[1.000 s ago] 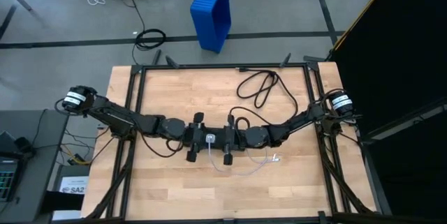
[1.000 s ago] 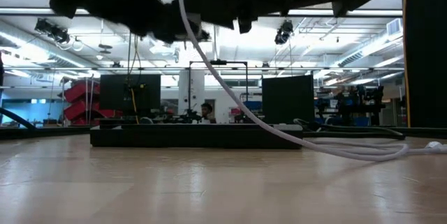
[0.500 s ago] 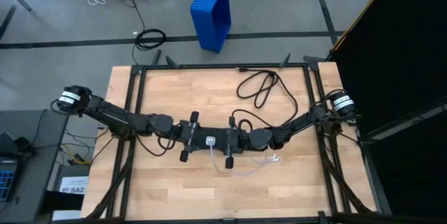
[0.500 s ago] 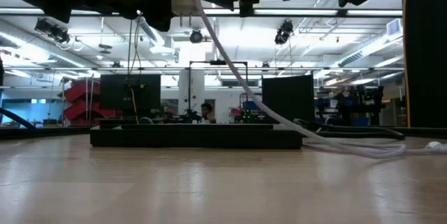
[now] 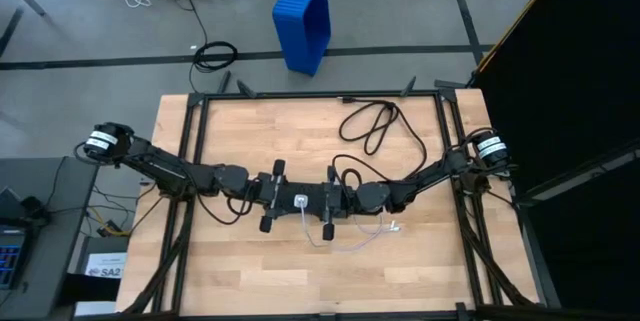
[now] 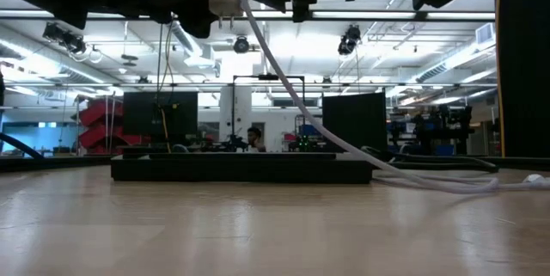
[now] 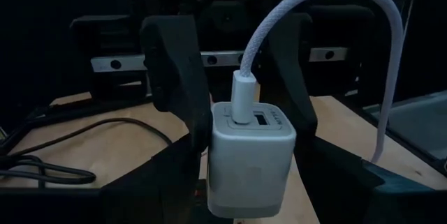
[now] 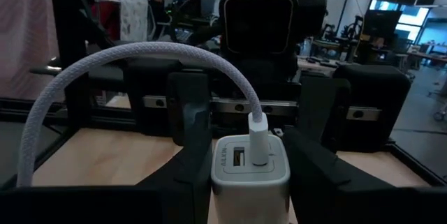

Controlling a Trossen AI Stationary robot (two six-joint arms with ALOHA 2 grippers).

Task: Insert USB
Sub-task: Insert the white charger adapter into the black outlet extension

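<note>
My right gripper (image 5: 308, 202) is at mid-frame in the high view. Its fingers (image 8: 183, 182) are closed on the charger (image 8: 250, 175), one against each side. My left gripper (image 5: 288, 199) faces it from frame left, just beside the same block. Whether the left grips it or stands clear, I cannot tell.

The charger face shows two ports. One is empty. The other holds a plug (image 8: 259, 137) of the USB (image 8: 140, 53), which arches up and away from the block. In the high view the cable drops to the table below my grippers and loops toward lower right. Its free plug (image 5: 395, 227) lies on the wood there, apart from both arms.

Clearances:
- The table (image 5: 250, 131) is bordered by black frame rails (image 5: 320, 94) along its upper, left and right edges.
- Bare wood lies open at upper left and along the lower edge.
- A black cord (image 5: 372, 121) lies looped at upper right of centre.
- In the low view a power strip (image 6: 241, 168) lies flat across mid-frame.

Count: two grippers, one charger, one USB with two plugs, one black cord, one strip.
</note>
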